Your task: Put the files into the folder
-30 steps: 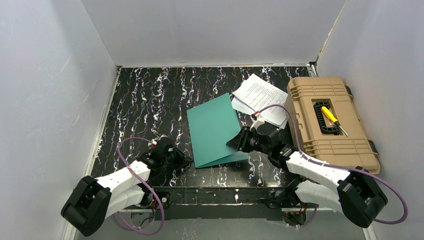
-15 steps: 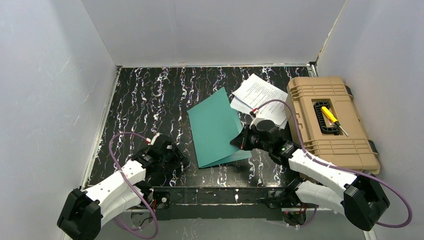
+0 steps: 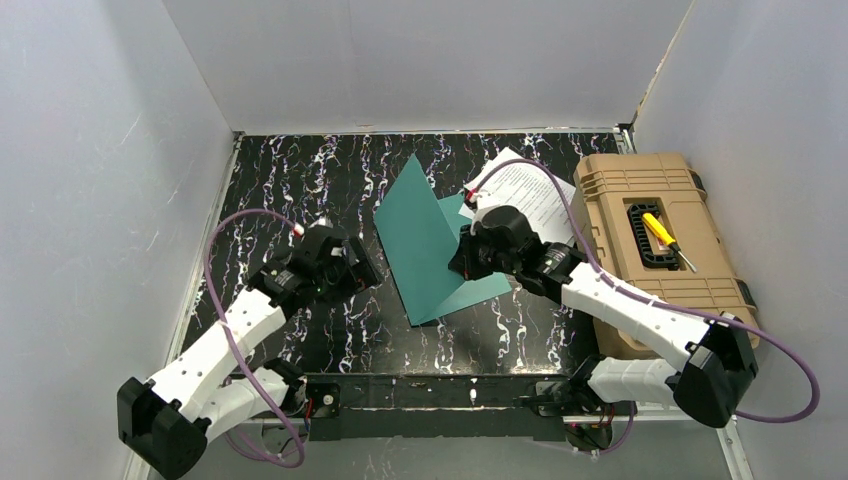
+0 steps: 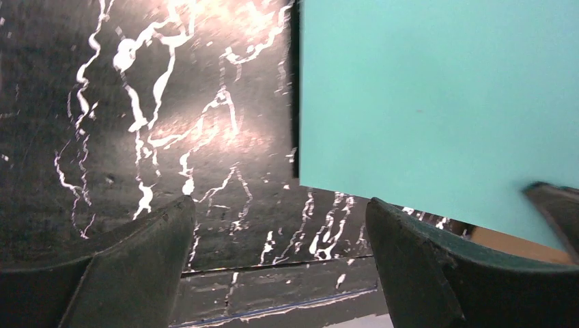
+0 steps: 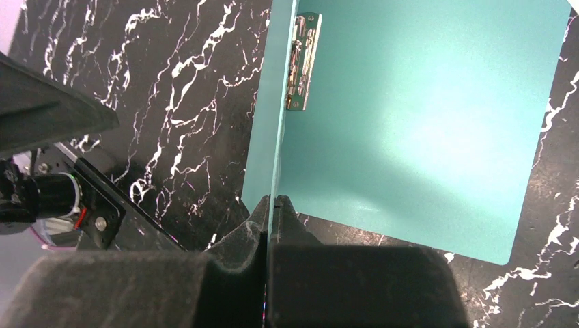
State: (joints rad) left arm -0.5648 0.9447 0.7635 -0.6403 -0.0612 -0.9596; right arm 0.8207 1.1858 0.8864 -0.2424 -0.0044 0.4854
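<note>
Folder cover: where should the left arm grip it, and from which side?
Pinch the far half of the folder cover's free top edge from above, jaws straddling it: it is thin and steeply raised, and the right gripper holds the near end.

The table (image 3: 300,200) is black with white squiggly lines all over it. Three things lie on it. The green folder (image 3: 418,245) is in the middle. Its bottom cover lies flat on the table and its top cover stands up. The white files (image 3: 535,195) lie at 1 o'clock, just beside the folder. The tan toolbox (image 3: 610,200) sits at 3 o'clock, by the right edge, next to the files.
</note>
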